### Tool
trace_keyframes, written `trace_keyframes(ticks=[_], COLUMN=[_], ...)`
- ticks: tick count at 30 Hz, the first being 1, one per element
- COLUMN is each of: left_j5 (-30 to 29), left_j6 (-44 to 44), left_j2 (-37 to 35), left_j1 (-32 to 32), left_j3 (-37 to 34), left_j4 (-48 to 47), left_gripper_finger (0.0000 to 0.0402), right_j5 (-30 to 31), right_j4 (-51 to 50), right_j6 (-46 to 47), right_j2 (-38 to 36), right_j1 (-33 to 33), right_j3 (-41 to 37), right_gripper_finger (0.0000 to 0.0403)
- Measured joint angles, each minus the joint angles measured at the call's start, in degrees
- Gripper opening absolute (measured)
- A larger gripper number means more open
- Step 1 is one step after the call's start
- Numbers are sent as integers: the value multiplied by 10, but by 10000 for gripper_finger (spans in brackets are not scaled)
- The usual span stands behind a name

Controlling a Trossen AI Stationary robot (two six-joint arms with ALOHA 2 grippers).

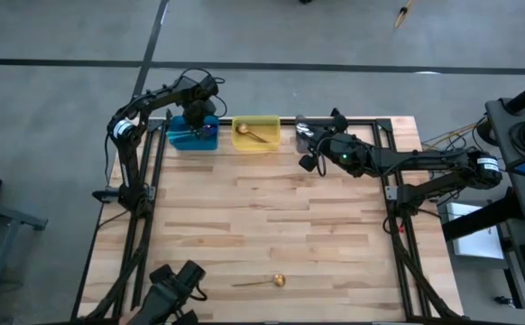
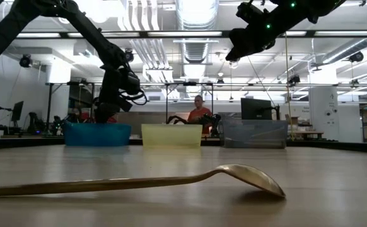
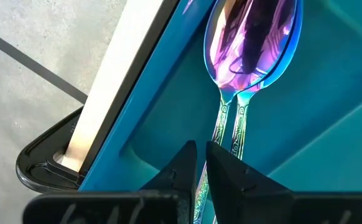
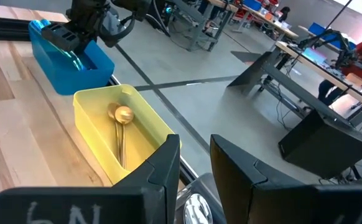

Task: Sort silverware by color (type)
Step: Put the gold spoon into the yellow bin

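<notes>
Beyond table's far edge, left gripper dips into blue bin.

Iridescent purple spoons, blue bin, gold spoon.

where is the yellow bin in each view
high view: yellow bin at the far edge, middle, a gold spoon inside
low view: centre, far off
left wrist view: not in it
right wrist view: left of centre
shared landmark: blue bin right beside it
</notes>
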Motion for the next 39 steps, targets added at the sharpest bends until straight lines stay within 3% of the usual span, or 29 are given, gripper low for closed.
trace_keyframes(ticks=[31,39], left_j5=[0,0], left_j6=[-10,-12], left_j2=[0,0], left_j1=[0,0], left_j3=[0,0], left_j4=[-1,0], left_gripper_finger=[19,50], right_j5=[0,0], right_j4=[0,-5], right_j6=[0,0], right_j2=[0,0], right_j1=[0,0], right_j3=[0,0], right_gripper_finger=[79,79])
